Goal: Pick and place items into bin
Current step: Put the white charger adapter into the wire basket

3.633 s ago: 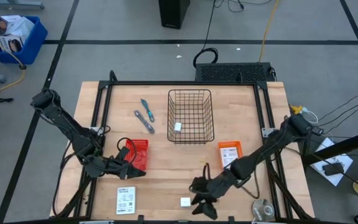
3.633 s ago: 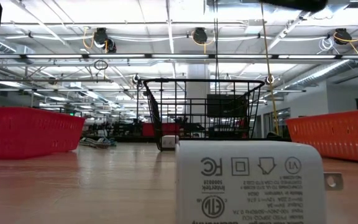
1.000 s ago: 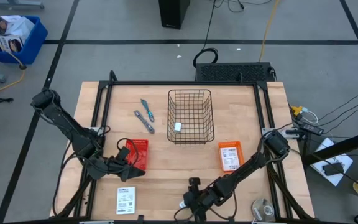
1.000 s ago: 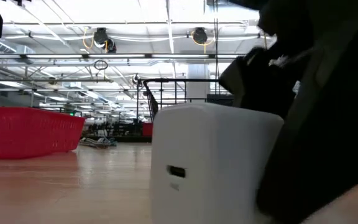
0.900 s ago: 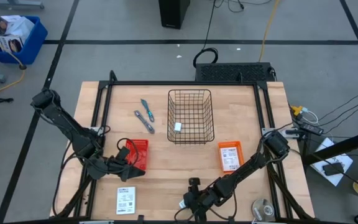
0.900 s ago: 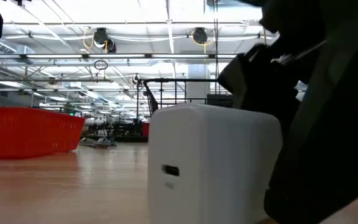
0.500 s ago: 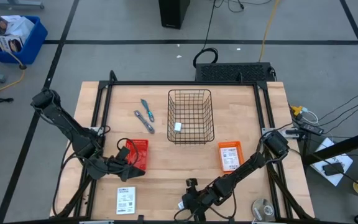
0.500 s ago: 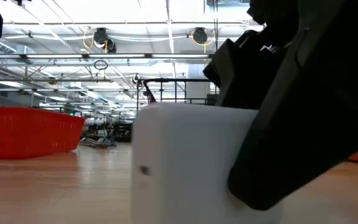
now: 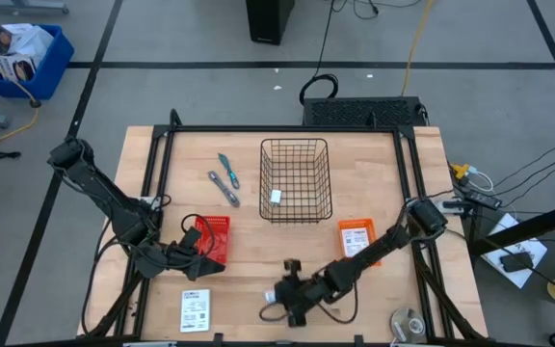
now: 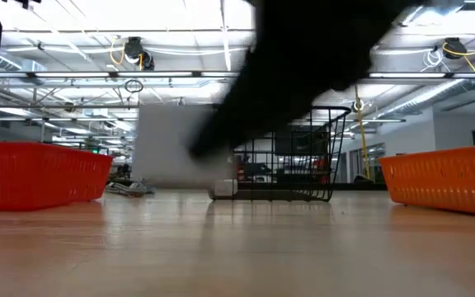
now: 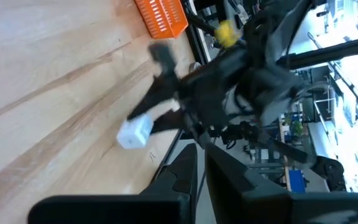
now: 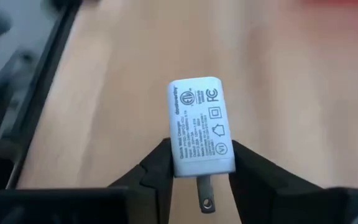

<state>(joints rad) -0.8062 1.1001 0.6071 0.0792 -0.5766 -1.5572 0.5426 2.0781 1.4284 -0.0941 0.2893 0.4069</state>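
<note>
Right gripper (image 9: 276, 306) is carrying a white charger block (image 12: 199, 126).

High view: it is hanging near the table's (image 9: 258, 246) front edge, while the wire bin (image 9: 296, 179) is sitting toward the back (another white block (image 9: 275, 196) inside). Right wrist view: fingers (image 12: 156, 167) are pinching the block, prongs toward the camera. Left gripper (image 9: 212, 265) is waiting by the red basket (image 9: 216, 235); its jaws cannot be told.

table (image 9: 393, 173): smooth wood | bin (image 9: 295, 180): black wire | charger (image 12: 199, 126): matt white plastic
</note>
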